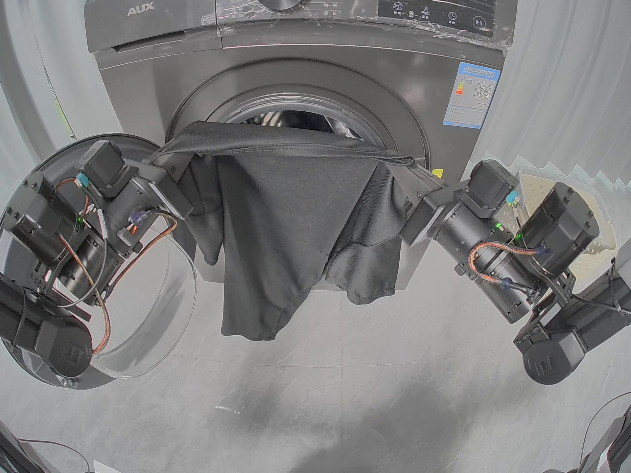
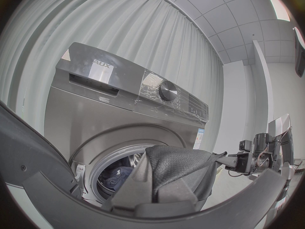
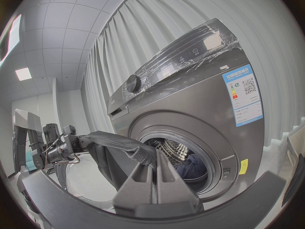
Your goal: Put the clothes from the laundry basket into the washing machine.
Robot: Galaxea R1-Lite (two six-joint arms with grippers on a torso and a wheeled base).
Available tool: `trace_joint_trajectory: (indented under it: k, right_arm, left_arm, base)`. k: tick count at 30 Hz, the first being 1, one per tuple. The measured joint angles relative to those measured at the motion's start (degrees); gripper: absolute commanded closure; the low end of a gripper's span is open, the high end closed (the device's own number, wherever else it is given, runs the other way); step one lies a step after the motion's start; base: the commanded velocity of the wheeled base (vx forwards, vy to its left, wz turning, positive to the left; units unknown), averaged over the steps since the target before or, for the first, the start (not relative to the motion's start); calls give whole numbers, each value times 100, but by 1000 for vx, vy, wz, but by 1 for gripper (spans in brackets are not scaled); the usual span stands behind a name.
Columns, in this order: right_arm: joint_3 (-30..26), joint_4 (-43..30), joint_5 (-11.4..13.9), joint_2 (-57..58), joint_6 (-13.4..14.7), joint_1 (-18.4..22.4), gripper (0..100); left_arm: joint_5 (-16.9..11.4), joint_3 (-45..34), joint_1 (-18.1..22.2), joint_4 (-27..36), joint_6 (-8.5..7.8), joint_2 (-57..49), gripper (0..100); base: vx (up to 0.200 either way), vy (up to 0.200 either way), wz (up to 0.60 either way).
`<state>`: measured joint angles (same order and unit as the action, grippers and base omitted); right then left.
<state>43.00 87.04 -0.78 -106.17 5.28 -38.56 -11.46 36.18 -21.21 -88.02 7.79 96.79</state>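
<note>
- The black garment hangs in front of the washing machine, stretched between the 2 hands across the drum opening. Its top edge sits level with the upper part of the opening and the rest drapes down toward the floor.
- The left hand is closed on 1 end of that taut top edge, and the right hand is closed on the other end. The 2 hands are well apart.
- The round door stands swung open on the left side, beside the left arm.
- A blue garment already lies inside the drum.
- A white perforated laundry basket stands behind the right arm.
- Handling: the fabric looks thin, soft and light, with a fine mesh weave. It sags and folds freely, so it has no stiffness to push against.
- Grip: the thicker edge band now pinched seems the best place to hold, as it resists slipping and stretching better than the loose panel.
- Risk: the long hanging part could catch on the lower rim of the opening or trail outside. The hands likely need to come closer together and carry the bunched cloth deep into the drum before letting go.
</note>
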Motion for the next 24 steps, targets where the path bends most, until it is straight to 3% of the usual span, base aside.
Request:
trace_joint_trajectory:
  k: [24]
  right_arm:
    - [234,0,10,206,-4,113,100]
  left_arm:
    - [27,45,79,13,-10,21,100]
  base:
    - [0,0,0]
